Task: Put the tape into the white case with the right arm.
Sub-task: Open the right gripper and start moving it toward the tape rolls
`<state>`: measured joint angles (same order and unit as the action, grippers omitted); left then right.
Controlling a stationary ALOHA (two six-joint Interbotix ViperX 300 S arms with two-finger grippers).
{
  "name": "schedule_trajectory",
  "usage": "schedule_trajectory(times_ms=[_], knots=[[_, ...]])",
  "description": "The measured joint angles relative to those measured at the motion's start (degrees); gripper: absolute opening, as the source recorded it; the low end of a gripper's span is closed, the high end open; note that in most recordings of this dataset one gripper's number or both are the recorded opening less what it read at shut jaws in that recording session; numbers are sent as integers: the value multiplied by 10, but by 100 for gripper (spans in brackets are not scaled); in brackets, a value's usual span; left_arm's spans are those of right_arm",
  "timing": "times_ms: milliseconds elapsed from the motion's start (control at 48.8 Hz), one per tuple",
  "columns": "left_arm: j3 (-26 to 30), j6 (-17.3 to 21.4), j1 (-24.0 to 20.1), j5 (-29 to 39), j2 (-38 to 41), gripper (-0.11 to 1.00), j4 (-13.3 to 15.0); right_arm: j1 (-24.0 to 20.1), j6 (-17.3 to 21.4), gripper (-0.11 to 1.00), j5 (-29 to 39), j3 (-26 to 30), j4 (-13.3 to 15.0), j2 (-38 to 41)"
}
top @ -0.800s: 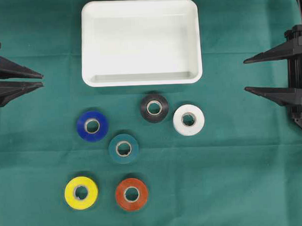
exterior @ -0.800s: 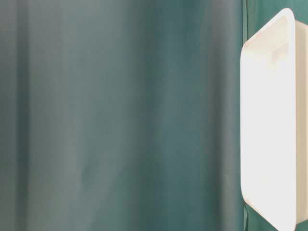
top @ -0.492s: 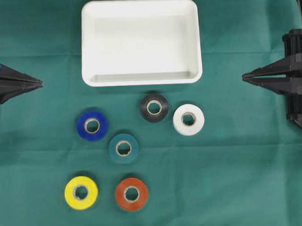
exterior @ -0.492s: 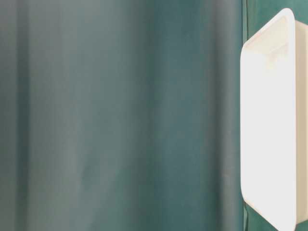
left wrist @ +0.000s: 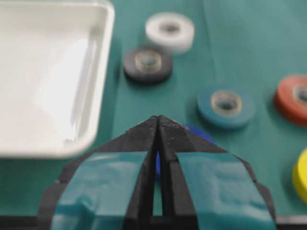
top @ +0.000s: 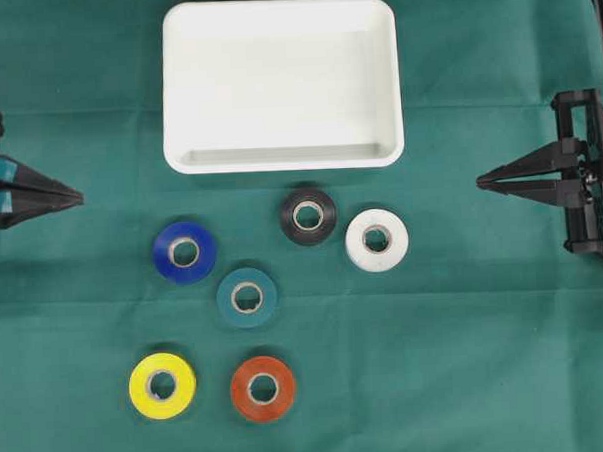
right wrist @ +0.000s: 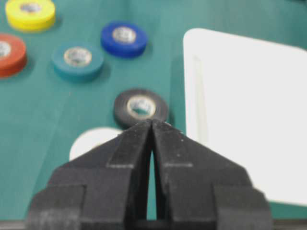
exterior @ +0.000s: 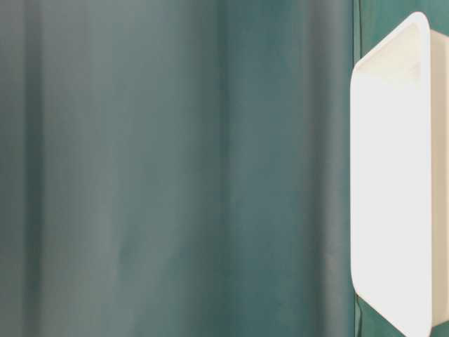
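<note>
Six tape rolls lay flat on the green-covered table point(top: 508, 377), none yet in the white case point(top: 284, 159). The black roll point(top: 308, 216) and white roll point(top: 376, 239) lay just beside each other, near the case's front rim and nearest the right edge of the table. The blue roll point(top: 185, 252) and teal roll point(top: 247, 296) lay toward the middle, close together. The yellow roll point(top: 162, 385) and red roll point(top: 263, 388) lay nearest the front edge, apart from each other.

Handling, by judgement: each roll appeared light, stiff and squat, with a smooth outer face that could slip under narrow fingers. Lying flat, a roll should tolerate a firm pinch. The soundest hold looked to be across one wall of the ring, one finger down the open core and one outside. A span across the full width looked less secure. The white roll, nearest the right gripper, appeared the easiest first pick.

The case stood at the back of the table, centred, open side up. Its floor showed bare white in both the overhead and wrist views; nothing was in it. Its rim was raised but low, so a roll would need only a modest lift to clear it.

The right gripper point(top: 483, 181) was at the right edge, fingers pressed together and holding nothing, well apart from every roll. The left gripper point(top: 77, 197), with teal patches, was at the left edge, likewise pressed together and empty.
</note>
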<state>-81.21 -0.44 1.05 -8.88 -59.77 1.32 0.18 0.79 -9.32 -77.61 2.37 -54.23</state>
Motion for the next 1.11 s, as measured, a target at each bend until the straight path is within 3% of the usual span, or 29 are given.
schedule_trajectory(times_ms=[451, 574, 759, 1107], knots=[[-20, -1, 8, 53, -75, 0, 0, 0, 13, -7, 1, -31, 0, 12], [-20, -1, 8, 58, -76, 0, 0, 0, 13, 7, 4, -31, 2, 17], [-20, -2, 8, 58, -77, 0, 0, -4, 12, 50, 35, -32, 17, 23], [-21, -2, 8, 58, -77, 0, 0, -8, 13, 50, 47, -32, 25, 23]])
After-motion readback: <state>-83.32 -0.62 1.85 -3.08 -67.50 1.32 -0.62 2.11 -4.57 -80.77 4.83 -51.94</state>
